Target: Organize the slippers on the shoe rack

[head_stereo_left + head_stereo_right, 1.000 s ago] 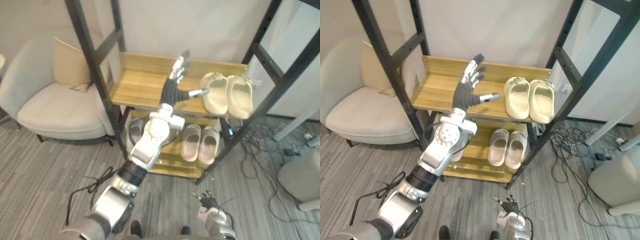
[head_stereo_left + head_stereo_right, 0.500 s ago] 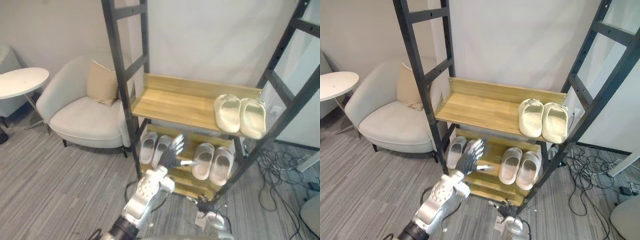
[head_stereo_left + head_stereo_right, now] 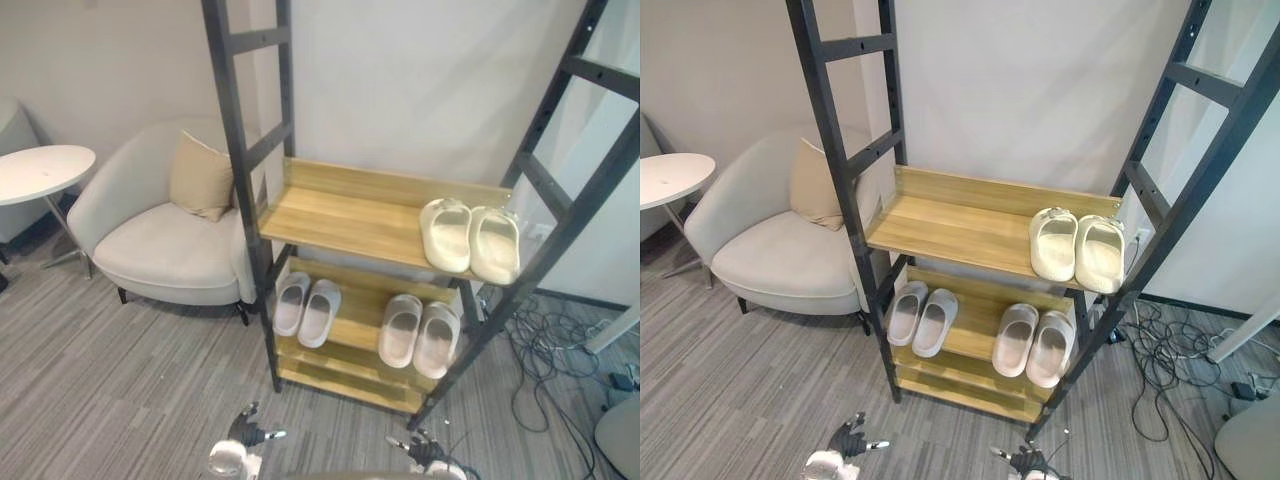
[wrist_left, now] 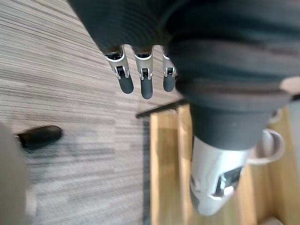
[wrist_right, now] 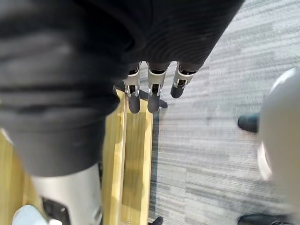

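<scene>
The shoe rack [image 3: 350, 205] has a black frame and wooden shelves. A pair of cream slippers [image 3: 470, 235] lies side by side at the right end of its upper shelf. On the shelf below rest two pale grey pairs, one on the left [image 3: 307, 306] and one on the right [image 3: 420, 333]. My left hand [image 3: 245, 432] hangs low over the floor in front of the rack, fingers [image 4: 145, 84] straight and holding nothing. My right hand [image 3: 420, 450] hangs low too, open and empty, with its fingers [image 5: 152, 93] extended.
A pale armchair [image 3: 165, 250] with a beige cushion [image 3: 200, 180] stands left of the rack, and a round white side table [image 3: 40, 170] further left. Cables [image 3: 560, 350] lie on the floor at the right. Grey carpet stretches in front.
My left hand has left the upper shelf beside the cream slippers and dropped down to the floor level. The camera has pulled back and up, showing all the rack's lower shelves.
</scene>
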